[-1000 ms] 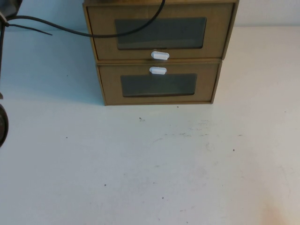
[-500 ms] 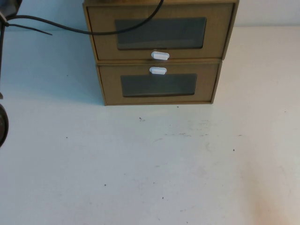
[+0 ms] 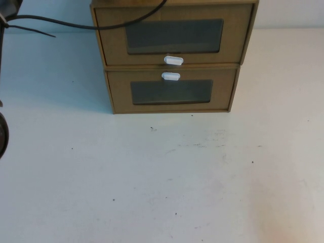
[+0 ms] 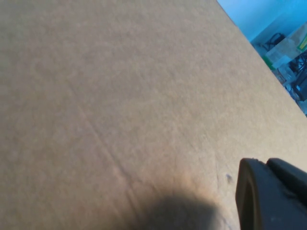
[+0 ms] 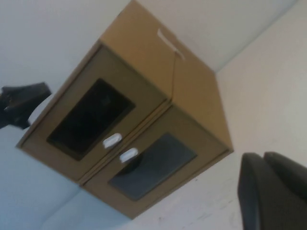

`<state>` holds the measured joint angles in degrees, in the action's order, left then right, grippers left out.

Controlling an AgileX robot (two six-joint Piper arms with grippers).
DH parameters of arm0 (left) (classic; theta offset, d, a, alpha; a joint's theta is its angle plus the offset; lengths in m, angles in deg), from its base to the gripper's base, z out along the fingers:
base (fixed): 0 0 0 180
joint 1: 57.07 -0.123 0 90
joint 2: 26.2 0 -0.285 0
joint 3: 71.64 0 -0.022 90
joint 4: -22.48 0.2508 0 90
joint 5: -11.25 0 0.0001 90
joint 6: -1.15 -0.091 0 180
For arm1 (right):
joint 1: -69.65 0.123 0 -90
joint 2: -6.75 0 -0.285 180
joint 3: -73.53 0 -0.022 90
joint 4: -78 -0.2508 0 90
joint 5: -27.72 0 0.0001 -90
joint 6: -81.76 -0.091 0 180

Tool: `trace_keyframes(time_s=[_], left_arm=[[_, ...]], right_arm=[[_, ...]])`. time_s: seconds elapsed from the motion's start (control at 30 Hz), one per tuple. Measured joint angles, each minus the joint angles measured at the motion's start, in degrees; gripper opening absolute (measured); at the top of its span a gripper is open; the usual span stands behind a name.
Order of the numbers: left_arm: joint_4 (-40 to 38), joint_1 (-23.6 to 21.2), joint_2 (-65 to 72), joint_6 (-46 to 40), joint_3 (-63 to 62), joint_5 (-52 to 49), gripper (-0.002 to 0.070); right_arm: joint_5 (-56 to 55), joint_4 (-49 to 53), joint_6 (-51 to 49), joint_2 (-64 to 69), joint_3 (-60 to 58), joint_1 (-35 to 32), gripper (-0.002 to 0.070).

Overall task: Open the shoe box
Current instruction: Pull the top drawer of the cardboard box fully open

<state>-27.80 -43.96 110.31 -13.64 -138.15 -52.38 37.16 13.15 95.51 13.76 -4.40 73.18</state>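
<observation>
1. White speckled table (image 3: 162,177), pale wall (image 3: 293,12) behind
2. Brown cardboard two-drawer shoe box (image 3: 172,55) at far centre, drawers shut; black cable (image 3: 66,22) crosses its top
3. Left gripper (image 4: 268,196) just over the box top, state I cannot tell; right gripper (image 5: 273,191) closed, empty, apart from the box

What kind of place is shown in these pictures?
Probably a lab test bench: a plain white table, two stacked cardboard shoe boxes, a loose black cable. The left gripper is close to the boxes; the right gripper, shut, hangs before them.
</observation>
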Motion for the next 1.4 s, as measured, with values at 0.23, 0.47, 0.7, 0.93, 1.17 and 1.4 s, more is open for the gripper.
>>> trace_keyframes(time_s=[0.23, 0.47, 0.7, 0.93, 1.17, 1.4], left_arm=[[-0.12, -0.1, 0.0, 0.94, -0.09, -0.2, -0.0004], [-0.22, -0.64, 0.0, 1.12, -0.22, -0.94, -0.0004], [-0.22, -0.59, 0.0, 1.35, -0.35, -1.03, -0.0004], [-0.22, -0.59, 0.0, 1.62, -0.35, -1.27, -0.0004], [-0.22, -0.59, 0.0, 1.99, -0.35, -1.49, -0.0004], [-0.22, -0.59, 0.0, 2.44, -0.35, -1.61, -0.0004]], right_arm=[[12.77, 8.77, 0.57, 12.55, 14.48, 0.0, -0.0014], [30.62, 23.06, 3.84, 35.47, 34.32, 0.0, -0.0014], [35.4, 25.23, 10.64, 50.45, 44.76, 3.61, -0.0013], [30.97, 45.96, 4.58, 61.68, 52.02, 25.76, -0.0014], [21.23, 86.5, -13.75, 71.9, 54.87, 41.53, -0.0013], [19.9, 131.74, -38.0, 80.42, 54.87, 48.46, -0.0014]])
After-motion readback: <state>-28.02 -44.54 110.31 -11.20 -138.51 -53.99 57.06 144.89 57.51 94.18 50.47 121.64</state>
